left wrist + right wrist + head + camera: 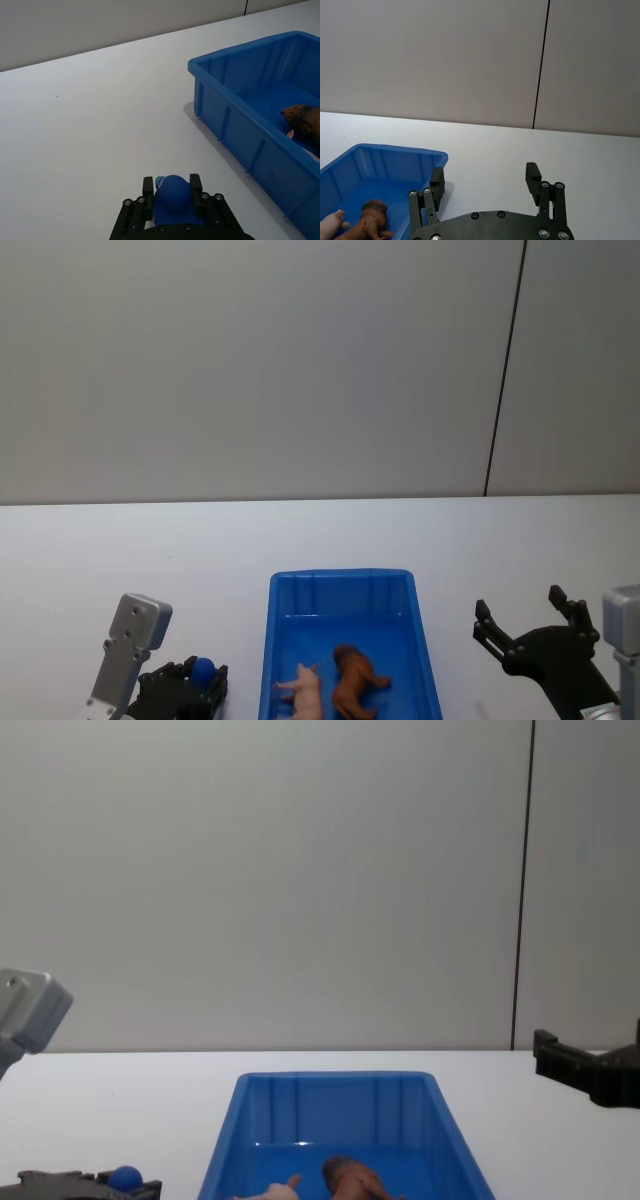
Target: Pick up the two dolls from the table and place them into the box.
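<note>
From the head view, the blue box (345, 640) sits on the white tabletop (150, 550) between the two arms, and both dolls lie inside it side by side at its near end: the pink doll (305, 690) toward the robot's left, the brown doll (354, 680) just beside it on the right. The left hand (195, 685) is low at the box's left, its fingers pressed in around a small blue toy with a round head; the right hand (530, 625) hovers to the box's right with its fingers spread wide and nothing between them. The left wrist view shows the toy (172, 192) pinched between the black fingers, and the box's ribbed outer wall (240, 135) off to the right, with the shaggy brown doll (305, 120) over the rim. The right wrist view shows the spread fingers (534, 175) apart from the box's corner. The chest view looks down the box (340, 1120) lengthwise, both dolls low inside. No writing can be read anywhere
</note>
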Controlling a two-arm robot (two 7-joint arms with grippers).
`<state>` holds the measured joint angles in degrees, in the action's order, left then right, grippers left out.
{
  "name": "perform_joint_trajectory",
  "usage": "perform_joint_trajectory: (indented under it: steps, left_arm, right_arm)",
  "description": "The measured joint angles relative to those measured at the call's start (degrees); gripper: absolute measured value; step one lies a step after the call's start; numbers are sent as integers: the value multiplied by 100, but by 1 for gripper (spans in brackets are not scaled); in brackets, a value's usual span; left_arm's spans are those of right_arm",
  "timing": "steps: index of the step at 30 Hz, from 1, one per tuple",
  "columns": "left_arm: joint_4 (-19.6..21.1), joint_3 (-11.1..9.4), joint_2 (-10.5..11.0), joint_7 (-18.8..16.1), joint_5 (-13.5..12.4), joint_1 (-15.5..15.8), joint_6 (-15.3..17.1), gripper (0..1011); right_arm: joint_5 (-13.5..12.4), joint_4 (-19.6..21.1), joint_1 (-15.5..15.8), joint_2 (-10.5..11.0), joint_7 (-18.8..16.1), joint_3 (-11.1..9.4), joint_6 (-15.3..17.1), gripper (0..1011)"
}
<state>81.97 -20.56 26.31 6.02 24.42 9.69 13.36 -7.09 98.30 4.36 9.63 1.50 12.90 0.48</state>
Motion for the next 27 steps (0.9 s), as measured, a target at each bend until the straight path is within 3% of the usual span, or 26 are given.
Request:
perform_joint_trajectory:
  steps: [11,27]
  left_arm:
    - [-3,17,5,47,-49,-25,-186,363]
    - [578,139,117,53,-444,-7,-596,257]
  right_arm:
    - [0,0,0,0,0,0,0,1001]
    - [0,-1,0,0,0,0,0,1001]
